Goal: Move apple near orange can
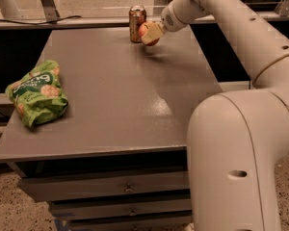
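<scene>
Nothing legible: white lettering on the bag [37,93], perhaps a brand, cannot be read, nor the can [137,23] label. The gripper [152,33] is opening at the apple [144,29] beside the can.

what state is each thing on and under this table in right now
tool: at the table's far edge, opening at the apple
apple: not gripped, just right of the can; cannot tell whether it touches the tabletop
orange can: upright, free of the tool
green snack bag: lying flat near the left edge, untouched
drawers: shut
</scene>
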Robot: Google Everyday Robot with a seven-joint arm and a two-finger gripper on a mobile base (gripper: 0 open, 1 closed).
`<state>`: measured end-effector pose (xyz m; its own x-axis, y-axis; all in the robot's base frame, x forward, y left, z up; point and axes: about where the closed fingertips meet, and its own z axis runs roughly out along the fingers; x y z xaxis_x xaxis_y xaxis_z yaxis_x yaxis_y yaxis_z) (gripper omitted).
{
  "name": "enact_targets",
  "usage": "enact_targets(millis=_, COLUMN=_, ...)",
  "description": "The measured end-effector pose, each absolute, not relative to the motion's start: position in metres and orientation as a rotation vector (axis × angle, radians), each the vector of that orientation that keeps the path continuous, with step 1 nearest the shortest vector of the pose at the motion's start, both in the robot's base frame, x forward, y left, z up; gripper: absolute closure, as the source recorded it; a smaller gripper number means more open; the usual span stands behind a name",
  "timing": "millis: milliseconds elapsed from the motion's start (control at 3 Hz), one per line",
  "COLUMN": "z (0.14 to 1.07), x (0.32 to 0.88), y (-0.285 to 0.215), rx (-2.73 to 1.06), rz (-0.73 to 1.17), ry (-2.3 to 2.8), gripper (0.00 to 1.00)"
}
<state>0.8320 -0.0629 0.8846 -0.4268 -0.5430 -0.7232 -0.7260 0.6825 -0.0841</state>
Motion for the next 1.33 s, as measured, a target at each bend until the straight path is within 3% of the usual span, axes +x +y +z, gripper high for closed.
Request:
enact_targets(millis=667, z=0.886, x=0.827, y=-0.051, rx=-0.961, rz=0.357, ry=2.14, gripper=0.12)
enact_targets(millis=1000, z=0.887, x=0.819, y=-0.042, rx=-0.976, rz=0.392, ry=2.126, gripper=0.0)
enact_targets(millis=1333, z=0.889, x=0.808, y=-0.033, rx=-0.991, rz=0.435, ry=2.105, gripper=0.0)
